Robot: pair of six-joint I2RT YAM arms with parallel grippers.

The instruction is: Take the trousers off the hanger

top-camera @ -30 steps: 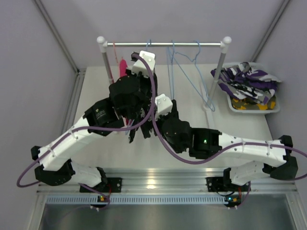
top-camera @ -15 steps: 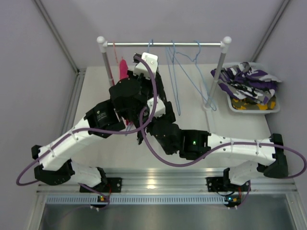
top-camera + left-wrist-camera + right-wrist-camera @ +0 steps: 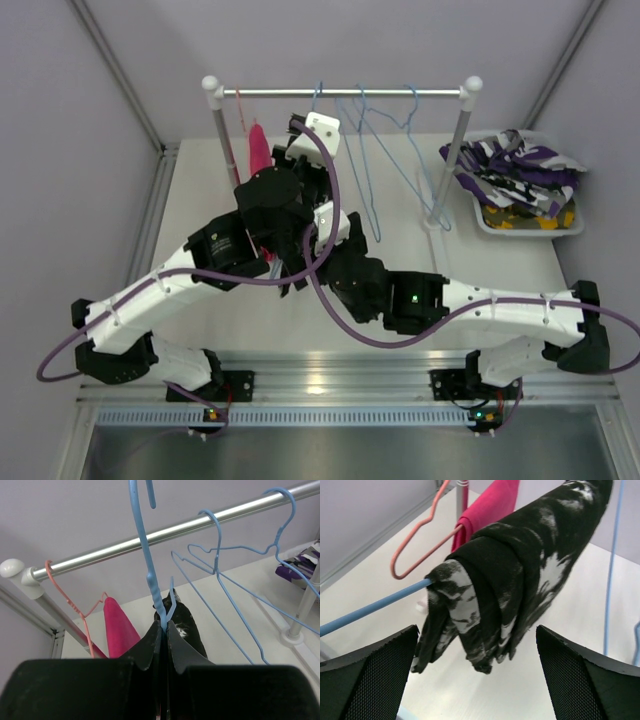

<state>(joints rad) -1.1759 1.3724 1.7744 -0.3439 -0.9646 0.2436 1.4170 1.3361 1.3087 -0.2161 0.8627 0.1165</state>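
Pinches the twisted neck of a light-blue wire hanger (image 3: 154, 587) with the left gripper (image 3: 164, 627), black fingers pressed together on the wire at the bottom centre of the left wrist view; cannot tell whether the hook, cut off by the top edge, sits on the rail. Carries over that hanger's lower bar the small black cloth trousers with white print (image 3: 520, 575), folded across the bar and drooping on both sides in the middle of the right wrist frame. Holds the right gripper (image 3: 476, 680) spread wide open just under those trousers, one mesh-textured finger (image 3: 365, 675) in each lower corner, touching no cloth that can be seen. Shows, just left of the black pair, plain hot pink cloth trousers (image 3: 119, 630) on a salmon-pink wire hanger (image 3: 67, 597) hooked over the silver metal rail (image 3: 100, 552). Shows two bare blue wire hangers (image 3: 220, 565) farther right on the rail. Places, at the upper right of the top view, a white plastic tray (image 3: 520, 230) on the pale surface (image 3: 470, 260), with purple-white-black camouflage trousers (image 3: 515, 160) heaped over yellow-olive camouflage trousers (image 3: 505, 215).
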